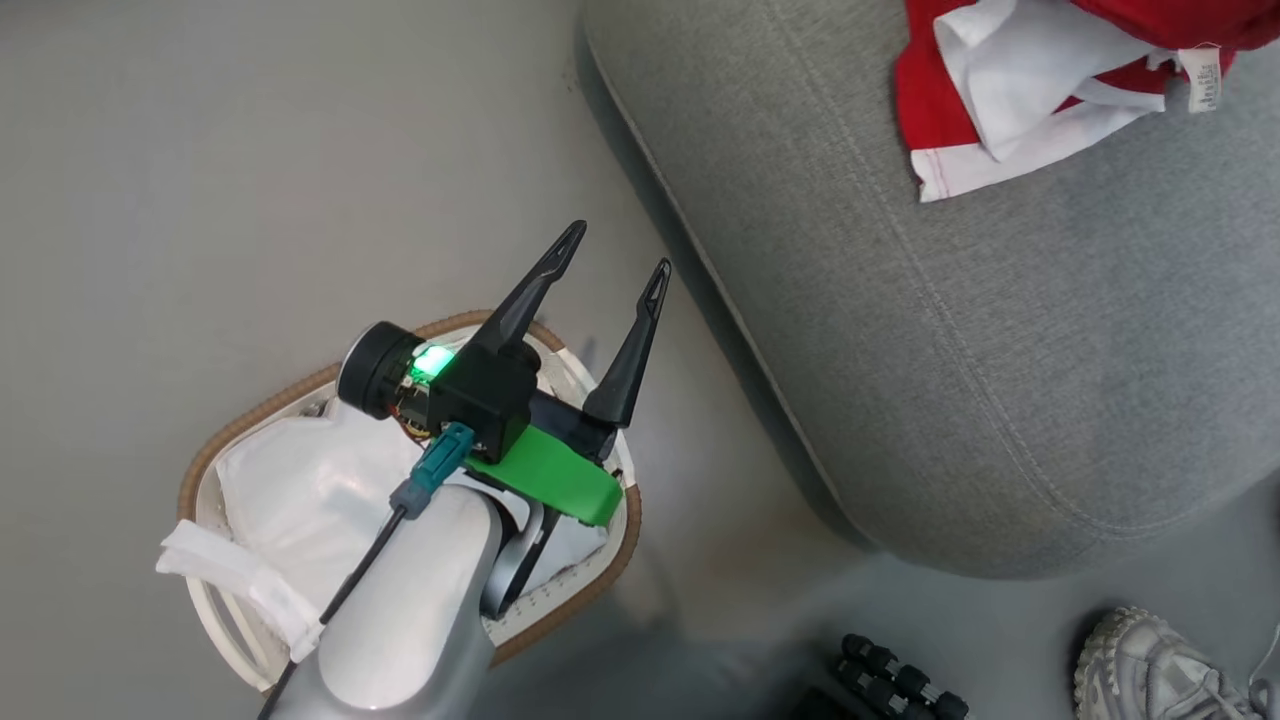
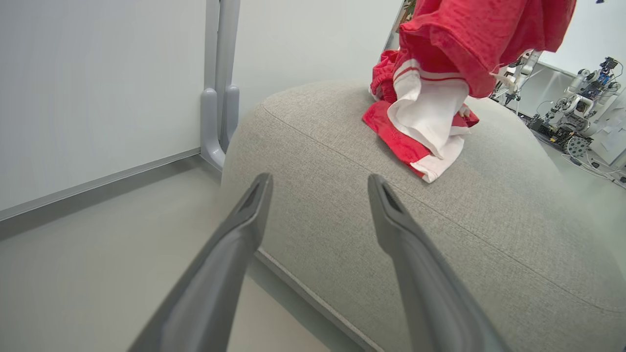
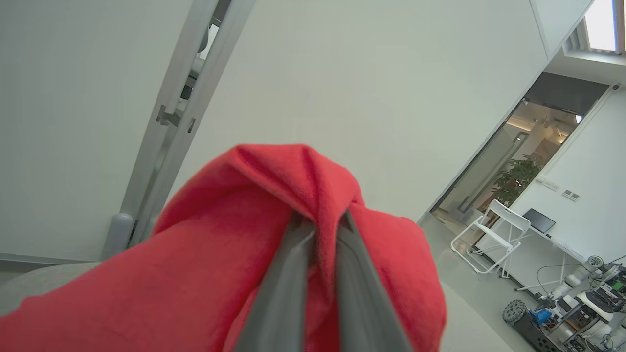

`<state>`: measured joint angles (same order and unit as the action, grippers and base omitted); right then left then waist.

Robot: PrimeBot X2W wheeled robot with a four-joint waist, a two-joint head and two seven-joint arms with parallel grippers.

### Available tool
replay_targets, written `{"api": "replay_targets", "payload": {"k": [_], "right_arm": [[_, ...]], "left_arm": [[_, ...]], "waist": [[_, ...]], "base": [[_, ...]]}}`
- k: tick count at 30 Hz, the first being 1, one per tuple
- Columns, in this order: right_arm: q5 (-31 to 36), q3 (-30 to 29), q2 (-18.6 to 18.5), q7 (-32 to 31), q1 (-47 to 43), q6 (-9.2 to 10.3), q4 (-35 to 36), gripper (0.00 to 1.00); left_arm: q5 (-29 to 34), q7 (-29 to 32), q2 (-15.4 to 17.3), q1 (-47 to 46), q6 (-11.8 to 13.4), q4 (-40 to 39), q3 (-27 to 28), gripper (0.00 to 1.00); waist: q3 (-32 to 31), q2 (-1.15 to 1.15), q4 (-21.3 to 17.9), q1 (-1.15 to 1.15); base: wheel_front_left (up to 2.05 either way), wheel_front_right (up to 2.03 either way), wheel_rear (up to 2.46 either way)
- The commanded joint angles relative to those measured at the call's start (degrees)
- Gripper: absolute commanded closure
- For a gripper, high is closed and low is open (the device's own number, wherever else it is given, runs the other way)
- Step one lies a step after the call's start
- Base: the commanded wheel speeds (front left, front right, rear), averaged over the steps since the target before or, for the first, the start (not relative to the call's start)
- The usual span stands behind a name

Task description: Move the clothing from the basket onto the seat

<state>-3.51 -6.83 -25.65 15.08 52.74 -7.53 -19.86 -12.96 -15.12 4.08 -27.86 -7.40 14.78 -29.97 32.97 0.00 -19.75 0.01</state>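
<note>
My left gripper [image 1: 615,250] hangs open above the basket [image 1: 215,450], which stands on the floor at lower left with its white lining showing; nothing is between the fingers [image 2: 244,220]. The large grey seat [image 1: 950,330] fills the right of the head view. A red garment with white bands [image 1: 1010,90] lies on its far part, also seen on the cushion [image 2: 342,161] in the left wrist view [image 2: 425,127]. A plain red garment [image 2: 469,34] hangs above it. My right gripper [image 3: 320,225] is shut on that red fabric [image 3: 220,254], which drapes over its fingers.
A grey post and wall [image 2: 220,98] stand behind the seat. A sneaker [image 1: 1150,665] and a black ribbed object [image 1: 895,680] sit at the bottom right of the head view. A folding chair [image 3: 489,234] and robot gear [image 2: 572,117] lie farther off.
</note>
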Motion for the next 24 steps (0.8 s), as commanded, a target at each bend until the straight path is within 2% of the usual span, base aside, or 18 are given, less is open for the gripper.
{"api": "replay_targets", "payload": {"k": [1,8,14,19,22,23,24], "right_arm": [[0.4,-0.46,0.83,0.12,-0.81,0.08,-0.63,1.0],[1.86,-1.07,3.9,0.11,-4.17,0.08,-3.74,1.0],[2.6,-2.48,6.46,0.11,-6.89,0.08,-5.3,1.0],[2.42,-4.62,8.55,0.11,-9.32,0.08,-6.18,0.88],[2.73,-5.37,9.85,0.11,-12.04,0.08,-6.38,0.59],[2.81,-5.45,10.16,0.11,-13.05,0.08,-6.19,0.16],[2.71,-5.53,10.47,0.11,-13.77,0.08,-6.05,0.0]], "left_arm": [[0.63,-0.04,0.39,-1.37,-0.16,-0.28,0.14,0.0],[1.04,-0.04,0.65,-2.95,-0.15,0.0,-0.19,0.0],[1.0,-0.04,0.77,-2.98,-0.16,0.24,0.27,0.0],[0.61,-0.05,0.9,-2.66,-0.16,0.85,0.77,0.0],[0.28,-0.05,0.73,-1.92,-0.15,1.1,1.16,0.0],[0.12,-0.04,0.65,-1.48,-0.15,1.12,1.33,0.0],[0.15,-0.04,0.62,-1.11,-0.15,1.13,1.49,0.0]], "waist": [[4.35,0.0,3.0,-0.01],[7.62,0.0,4.31,-0.01],[8.07,0.0,4.31,-0.01],[7.0,0.0,3.91,-0.01],[5.34,0.0,3.75,-0.01],[4.68,0.0,3.69,-0.01],[4.07,0.0,3.65,-0.01]], "base": [[0.0,0.0,0.0],[0.0,0.0,0.0],[0.0,0.0,0.0],[0.0,0.0,0.0],[0.0,0.0,0.0],[0.0,0.0,0.0],[0.0,0.0,0.0]]}}
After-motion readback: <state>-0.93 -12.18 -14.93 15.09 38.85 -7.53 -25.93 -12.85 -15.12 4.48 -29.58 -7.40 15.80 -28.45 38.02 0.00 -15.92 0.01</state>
